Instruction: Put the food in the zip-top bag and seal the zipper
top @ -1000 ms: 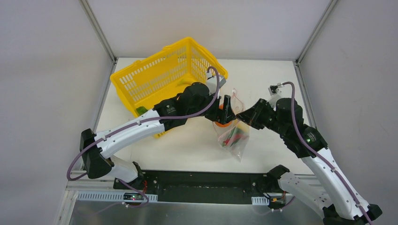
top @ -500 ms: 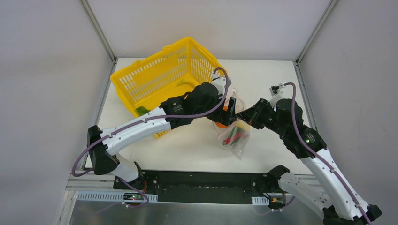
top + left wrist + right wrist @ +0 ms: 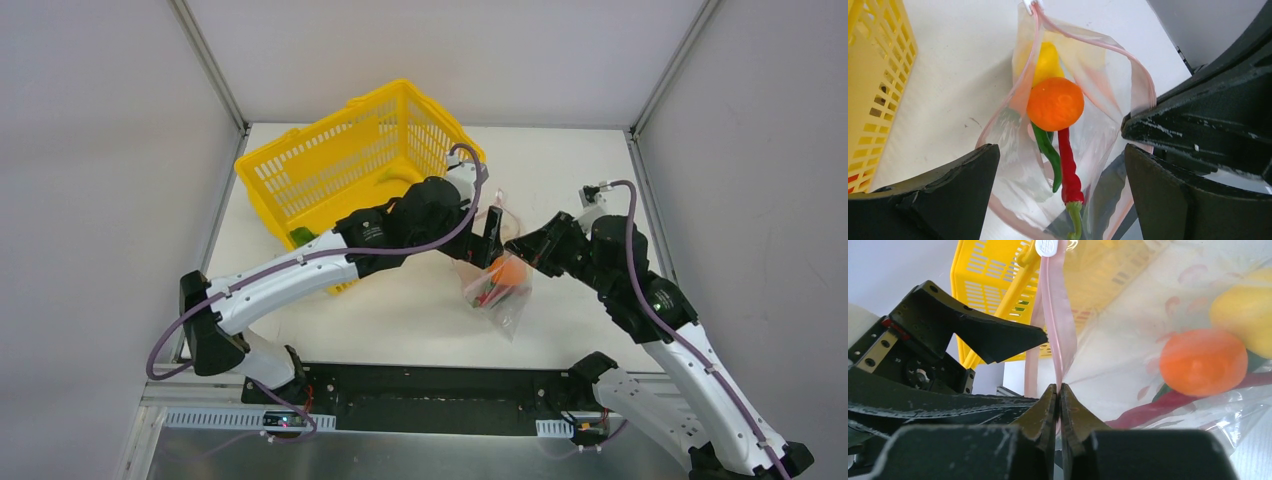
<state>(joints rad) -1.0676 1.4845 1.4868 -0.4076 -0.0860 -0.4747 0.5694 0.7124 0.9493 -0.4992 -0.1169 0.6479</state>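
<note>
From above, the bag (image 3: 497, 290) was held up mid-tabletop (image 3: 400, 310) with an orange (image 3: 510, 270) inside. A green piece (image 3: 300, 237) lay in the basket (image 3: 330, 170), so I judged filling unfinished.

At the left wrist, the left claw (image 3: 1060, 150) gaped wide and empty over the open bag holding lemon (image 3: 1047, 62), pepper (image 3: 1047, 147) and chili (image 3: 1068, 170).

At the right wrist, the right claw (image 3: 1058, 390) pinched the zipper (image 3: 1053, 315), which was not yet sealed.

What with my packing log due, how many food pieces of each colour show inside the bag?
Orange: 1, round fruit
Yellow: 1, piece
Green: 1, pepper
Red: 1, chili
Total: 4 visible in the bag
</note>
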